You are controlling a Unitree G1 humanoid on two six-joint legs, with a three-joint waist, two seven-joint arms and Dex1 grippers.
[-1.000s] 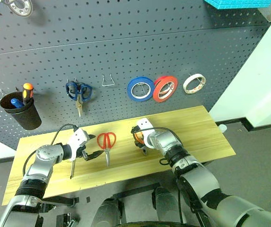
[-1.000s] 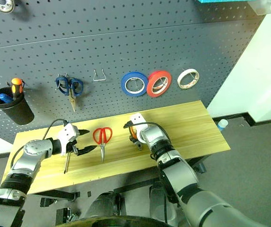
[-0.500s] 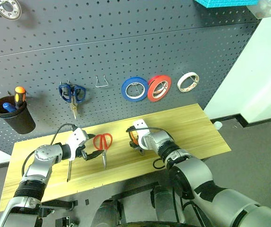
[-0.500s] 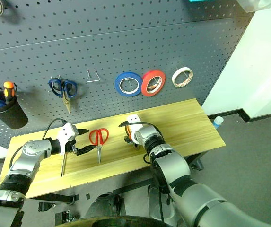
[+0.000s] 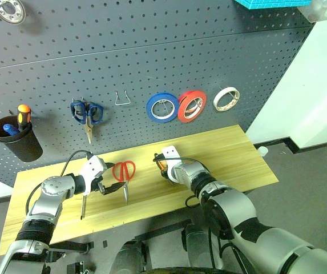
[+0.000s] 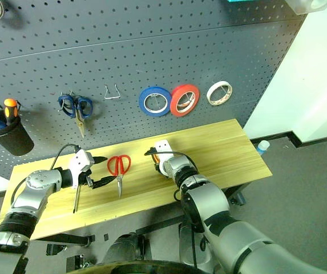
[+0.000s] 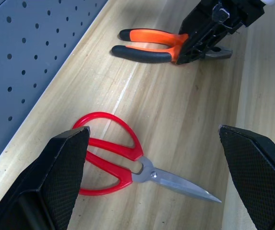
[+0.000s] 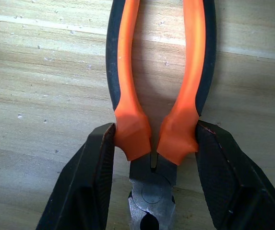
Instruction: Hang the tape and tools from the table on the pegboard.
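The orange-and-black pliers point(image 8: 156, 96) lie flat on the light wood table point(image 5: 237, 154). My right gripper point(image 8: 151, 158) points down over them, and its fingers point(image 8: 87, 187) press both handles just above the joint. Left of them lie the red-handled scissors point(image 5: 124, 171), which also show between the wide-apart fingers point(image 7: 65, 177) of my open left gripper point(image 5: 109, 188). A slim screwdriver point(image 5: 83, 204) lies under my left wrist, its handle mostly covered. The whitish tape point(image 5: 226, 99) hangs on the dark grey pegboard point(image 5: 254, 63) at the right.
On the pegboard hang a blue roll point(image 5: 162, 107), a red roll point(image 5: 192, 106), blue-handled scissors point(image 5: 87, 112), a bare wire hook point(image 5: 123, 98) and a black cup point(image 5: 16, 140) holding an orange-handled screwdriver. The table's right end is bare wood.
My right gripper's fingers have closed in onto the pliers' handles. The camera view has shifted a little. My left arm has stayed put.
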